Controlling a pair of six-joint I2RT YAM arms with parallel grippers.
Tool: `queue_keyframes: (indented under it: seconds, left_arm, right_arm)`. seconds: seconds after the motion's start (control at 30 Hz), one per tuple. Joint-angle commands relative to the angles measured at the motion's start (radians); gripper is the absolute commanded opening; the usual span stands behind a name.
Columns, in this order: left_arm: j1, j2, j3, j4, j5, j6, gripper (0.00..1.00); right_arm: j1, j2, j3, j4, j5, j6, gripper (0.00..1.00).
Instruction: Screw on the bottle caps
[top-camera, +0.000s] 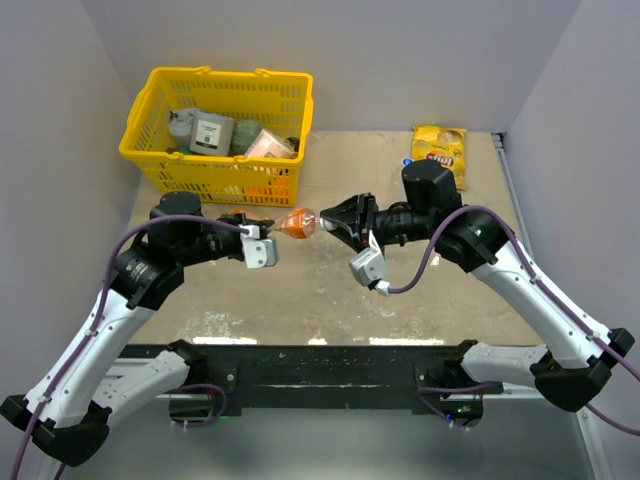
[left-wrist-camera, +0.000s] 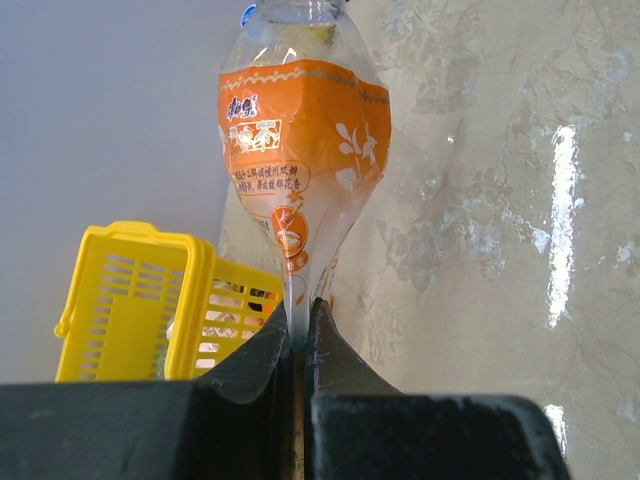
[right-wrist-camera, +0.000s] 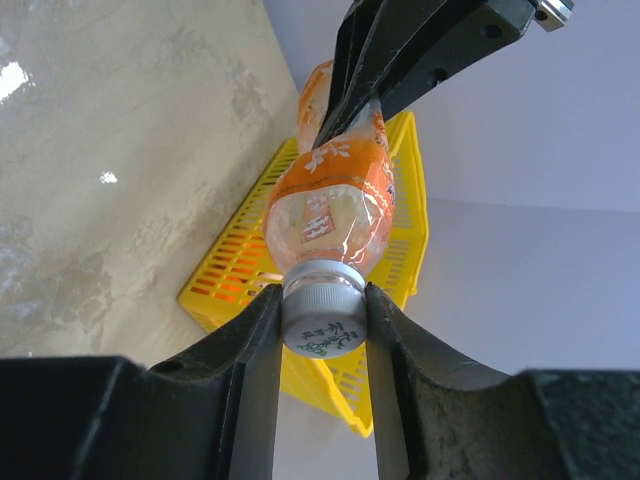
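Note:
An orange-labelled bottle (top-camera: 300, 222) hangs sideways in the air between the two arms, above the table. My left gripper (top-camera: 272, 230) is shut on its flattened middle, seen in the left wrist view as the bottle (left-wrist-camera: 300, 150) pinched between the jaws of the left gripper (left-wrist-camera: 302, 305). A whitish-grey bottle cap (right-wrist-camera: 322, 320) sits on the neck of the bottle (right-wrist-camera: 335, 200). My right gripper (right-wrist-camera: 322, 305) is shut on that cap, one finger touching each side. In the top view the right gripper (top-camera: 326, 222) meets the bottle's mouth end. No other bottles or caps show.
A yellow basket (top-camera: 215, 75) of boxes and packets stands at the back left, just behind the held bottle; it also shows as the basket (left-wrist-camera: 120, 300) and the basket (right-wrist-camera: 400, 250) in the wrist views. A yellow snack packet (top-camera: 440, 150) lies at the back right. Grey walls enclose the table.

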Motion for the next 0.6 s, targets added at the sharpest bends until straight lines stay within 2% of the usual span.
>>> queue_keyframes:
  seconds: [0.0,0.07,0.1,0.17,0.23,0.37,0.5,0.57]
  left_arm:
    - [0.0,-0.014,-0.016,0.043,0.019,0.007,0.0]
    - [0.0,-0.017,-0.038,0.081,-0.013,-0.007,0.0]
    - [0.0,-0.021,-0.046,0.1,-0.022,-0.012,0.0]
    - [0.0,-0.03,-0.082,0.19,-0.08,-0.042,0.0]
    - [0.0,-0.05,-0.111,0.267,-0.125,-0.062,0.0]
    - [-0.01,-0.081,-0.194,0.44,-0.206,-0.006,0.0]
    - [-0.016,-0.093,-0.251,0.546,-0.269,0.039,0.0]
    - [-0.02,-0.096,-0.274,0.606,-0.297,0.051,0.0]
  right_arm:
    - [0.005,0.019,0.034,0.026,0.013,0.039,0.24]
    - [0.005,0.031,0.076,0.003,0.013,0.087,0.2]
    - [0.005,0.049,0.095,-0.02,0.005,0.116,0.09]
    - [0.005,0.068,0.153,-0.026,-0.021,0.257,0.0]
    - [0.005,0.109,0.195,-0.043,-0.035,0.413,0.0]
    - [0.005,0.197,0.336,-0.063,-0.073,0.691,0.0]
    - [0.005,0.266,0.41,-0.13,-0.162,0.831,0.0]
    - [0.005,0.287,0.416,-0.112,-0.177,0.935,0.0]
